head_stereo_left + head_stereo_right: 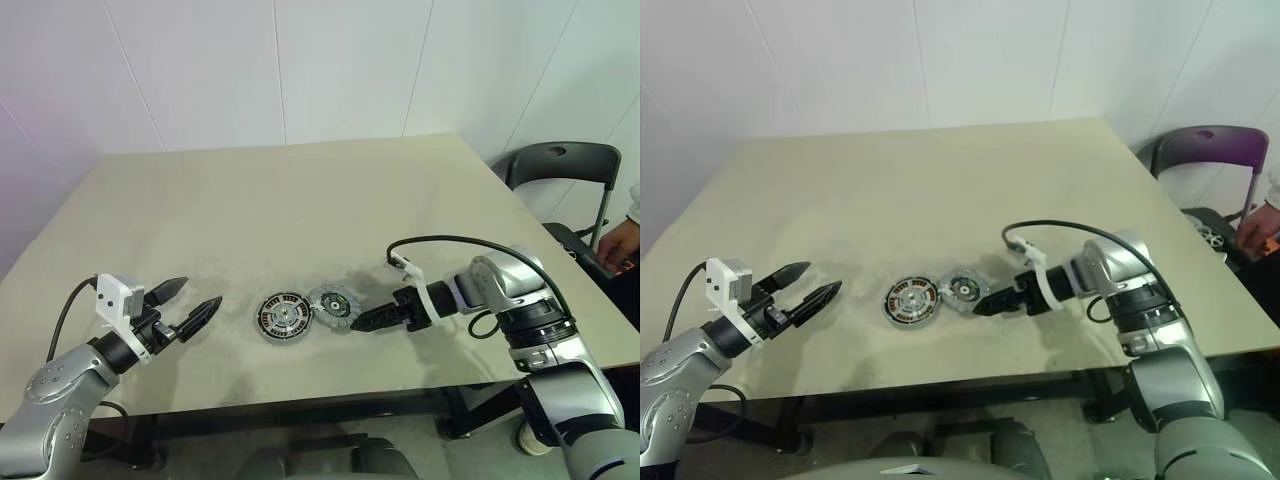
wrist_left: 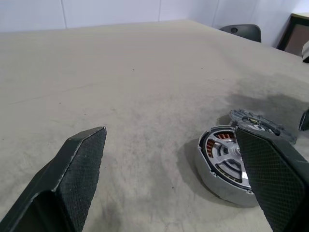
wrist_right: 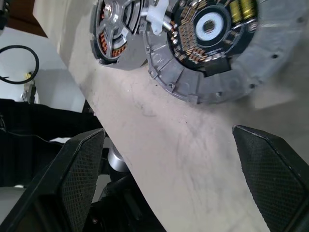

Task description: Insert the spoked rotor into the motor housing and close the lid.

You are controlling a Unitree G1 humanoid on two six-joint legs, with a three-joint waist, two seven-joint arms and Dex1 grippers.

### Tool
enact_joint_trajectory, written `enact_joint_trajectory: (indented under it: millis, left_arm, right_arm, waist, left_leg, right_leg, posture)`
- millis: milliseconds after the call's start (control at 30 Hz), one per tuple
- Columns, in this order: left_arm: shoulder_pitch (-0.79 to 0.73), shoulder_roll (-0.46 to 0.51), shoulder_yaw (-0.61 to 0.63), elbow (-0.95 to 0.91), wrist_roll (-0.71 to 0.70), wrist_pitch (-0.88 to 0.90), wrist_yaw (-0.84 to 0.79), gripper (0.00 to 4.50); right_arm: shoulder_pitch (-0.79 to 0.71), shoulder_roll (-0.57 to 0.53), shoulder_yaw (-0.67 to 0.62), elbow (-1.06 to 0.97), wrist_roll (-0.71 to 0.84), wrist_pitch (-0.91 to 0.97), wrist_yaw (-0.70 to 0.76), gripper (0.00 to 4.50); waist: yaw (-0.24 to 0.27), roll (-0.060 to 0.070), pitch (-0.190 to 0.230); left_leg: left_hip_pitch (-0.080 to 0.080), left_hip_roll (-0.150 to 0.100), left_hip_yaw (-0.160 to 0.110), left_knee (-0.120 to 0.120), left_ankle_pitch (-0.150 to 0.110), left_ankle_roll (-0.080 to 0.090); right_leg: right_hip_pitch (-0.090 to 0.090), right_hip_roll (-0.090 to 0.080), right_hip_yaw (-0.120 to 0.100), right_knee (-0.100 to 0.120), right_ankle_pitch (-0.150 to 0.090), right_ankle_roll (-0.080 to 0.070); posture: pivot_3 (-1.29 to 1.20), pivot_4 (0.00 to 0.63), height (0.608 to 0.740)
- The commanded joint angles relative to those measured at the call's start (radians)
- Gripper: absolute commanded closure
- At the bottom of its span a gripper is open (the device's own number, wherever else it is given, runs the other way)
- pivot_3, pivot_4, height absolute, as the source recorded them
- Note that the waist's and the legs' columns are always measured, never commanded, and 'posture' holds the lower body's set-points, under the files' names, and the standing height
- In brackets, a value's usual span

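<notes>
**Two open grippers flank two round motor parts on a beige table**

Head views: A beige table (image 1: 300, 190) fills most of the scene. Near its front edge two round parts lie side by side, touching or nearly so. The one nearer the left gripper (image 1: 195, 305) is the motor housing (image 1: 283, 318), a dark-rimmed disc with copper-coloured windings and a pale spoked centre. The other, just in front of the right gripper (image 1: 362, 321), is a grey round part (image 1: 332, 303) with a dark centre; its detail is too small to read here. The left gripper hovers well apart from the housing, its two black fingers spread and empty. The right gripper points at the grey part from the right, its tips just beside the rim; whether they touch cannot be told. A dark chair (image 1: 560, 165) stands past the table's far right corner, and a person's hand (image 1: 618, 240) is cut off by the frame edge.

Left wrist view: The fingers (image 2: 77, 169) stand wide apart with nothing between them. The housing sits ahead, partly hidden behind one finger, with the grey part behind it.

Right wrist view: The fingers (image 3: 82, 169) are spread wide and hold nothing. Ahead lies the grey part, showing copper-coloured detail around a white centre, cut off at the frame edge. The housing beside it is also cut off.
</notes>
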Motion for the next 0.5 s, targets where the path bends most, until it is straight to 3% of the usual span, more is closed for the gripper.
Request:
enact_joint_trajectory:
  millis: [33, 300, 500]
  left_arm:
    - [-0.003, 0.0, 0.001, -0.029, -0.003, -0.003, 0.005, 0.0]
    - [0.002, -0.006, 0.006, -0.038, -0.006, -0.001, 0.017, 0.0]
    - [0.007, -0.005, 0.009, -0.045, -0.009, 0.0, 0.024, 0.0]
  right_arm:
    - [-0.011, 0.034, -0.004, -0.007, 0.034, 0.005, -0.046, 0.07]
    - [-0.019, 0.122, -0.042, 0.076, 0.026, -0.026, -0.152, 0.07]
    - [-0.053, 0.192, -0.158, 0.196, 0.012, -0.057, -0.246, 0.07]
  waist:
    - [0.001, 0.0, 0.0]
    - [-0.005, -0.002, -0.001]
    - [-0.022, -0.002, -0.001]
  left_leg:
    - [0.0, 0.0, 0.0, 0.0, 0.0, 0.0]
    - [0.002, 0.001, 0.0, 0.0, 0.0, 0.0]
    - [0.006, 0.001, -0.001, 0.001, 0.0, 0.0]
  right_leg:
    - [0.0, 0.0, 0.0, 0.0, 0.0, 0.0]
    - [0.001, 0.001, 0.0, 0.0, 0.0, 0.0]
    - [0.005, 0.004, 0.0, 0.001, -0.001, -0.004]
  posture:
    - [0.0, 0.0, 0.74]
    - [0.0, 0.0, 0.74]
    - [0.0, 0.0, 0.74]
